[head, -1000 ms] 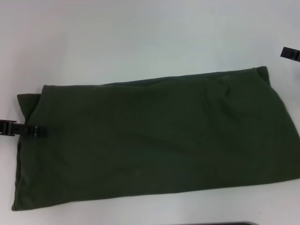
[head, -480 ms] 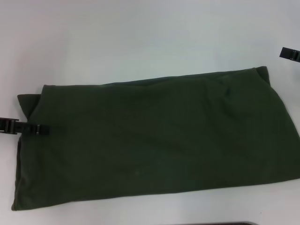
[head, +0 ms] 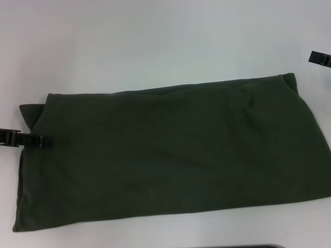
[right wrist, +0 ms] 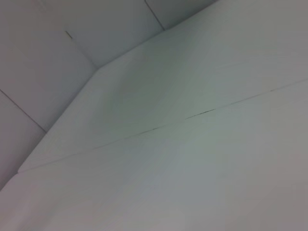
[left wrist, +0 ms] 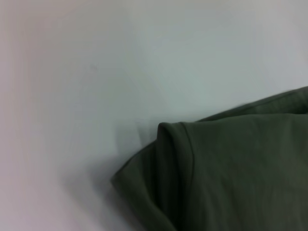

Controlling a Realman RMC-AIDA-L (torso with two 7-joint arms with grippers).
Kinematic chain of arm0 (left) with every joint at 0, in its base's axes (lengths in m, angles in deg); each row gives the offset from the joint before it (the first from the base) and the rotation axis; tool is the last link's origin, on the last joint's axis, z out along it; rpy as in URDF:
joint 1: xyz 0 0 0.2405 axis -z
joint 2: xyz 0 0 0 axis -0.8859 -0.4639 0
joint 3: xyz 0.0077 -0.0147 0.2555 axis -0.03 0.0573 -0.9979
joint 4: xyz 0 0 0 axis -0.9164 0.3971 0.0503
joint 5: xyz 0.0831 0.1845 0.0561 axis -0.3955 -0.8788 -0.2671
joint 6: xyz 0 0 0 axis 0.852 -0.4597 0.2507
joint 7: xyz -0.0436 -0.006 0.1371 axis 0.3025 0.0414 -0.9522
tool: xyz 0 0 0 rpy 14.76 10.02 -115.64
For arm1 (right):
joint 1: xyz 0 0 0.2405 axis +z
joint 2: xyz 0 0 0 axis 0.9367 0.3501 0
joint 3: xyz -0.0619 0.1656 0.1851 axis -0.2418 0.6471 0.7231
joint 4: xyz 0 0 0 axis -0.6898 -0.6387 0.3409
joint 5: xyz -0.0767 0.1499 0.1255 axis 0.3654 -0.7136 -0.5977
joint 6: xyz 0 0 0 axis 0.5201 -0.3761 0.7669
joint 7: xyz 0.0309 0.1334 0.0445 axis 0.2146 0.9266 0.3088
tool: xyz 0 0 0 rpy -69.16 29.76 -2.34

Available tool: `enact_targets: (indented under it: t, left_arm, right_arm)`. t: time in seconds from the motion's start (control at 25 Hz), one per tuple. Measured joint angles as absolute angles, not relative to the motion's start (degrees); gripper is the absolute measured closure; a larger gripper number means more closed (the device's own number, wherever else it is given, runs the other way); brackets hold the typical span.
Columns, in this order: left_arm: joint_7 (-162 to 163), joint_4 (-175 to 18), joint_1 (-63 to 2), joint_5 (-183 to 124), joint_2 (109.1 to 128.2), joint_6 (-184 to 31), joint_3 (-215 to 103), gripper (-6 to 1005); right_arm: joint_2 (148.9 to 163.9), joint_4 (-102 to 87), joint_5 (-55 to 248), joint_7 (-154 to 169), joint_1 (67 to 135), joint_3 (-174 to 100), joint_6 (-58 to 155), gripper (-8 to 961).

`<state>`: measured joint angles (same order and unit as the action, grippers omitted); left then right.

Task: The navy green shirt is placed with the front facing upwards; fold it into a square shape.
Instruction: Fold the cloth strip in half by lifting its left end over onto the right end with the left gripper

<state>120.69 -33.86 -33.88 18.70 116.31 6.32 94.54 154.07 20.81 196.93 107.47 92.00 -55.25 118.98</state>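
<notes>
Table (head: 155, 46): white, carrying the whole job. The navy green shirt (head: 170, 155) lies across it folded into a long rectangle, plain side up, one corner poking out at its left end; you see that doubled corner in the left wrist view (left wrist: 231, 178).

Left gripper (head: 45, 141): over the shirt's left edge, having crept slightly inward across the last second. Whether its fingers are open or clamped cannot be told.

Right gripper (head: 320, 59): unmoved, well clear of the cloth at the far right; finger state likewise undeterminable.

Judgement: shirt unchanged; your cross fold into a square remains outstanding.
</notes>
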Motion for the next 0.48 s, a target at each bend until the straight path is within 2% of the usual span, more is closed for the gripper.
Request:
enact_targets:
  t: [0.16,0.48]
  left_arm:
    - [120.6,-34.3,-33.8,18.7,116.10,6.5,94.6,291]
    - [120.6,-34.4,-33.7,18.4,116.28,6.5,94.5,528]
  right_arm:
    - [154.07,20.8,196.9,107.5,92.0,-55.1,119.0,37]
    - [154.07,20.8,196.9,107.5,91.8,-55.0,119.1,37]
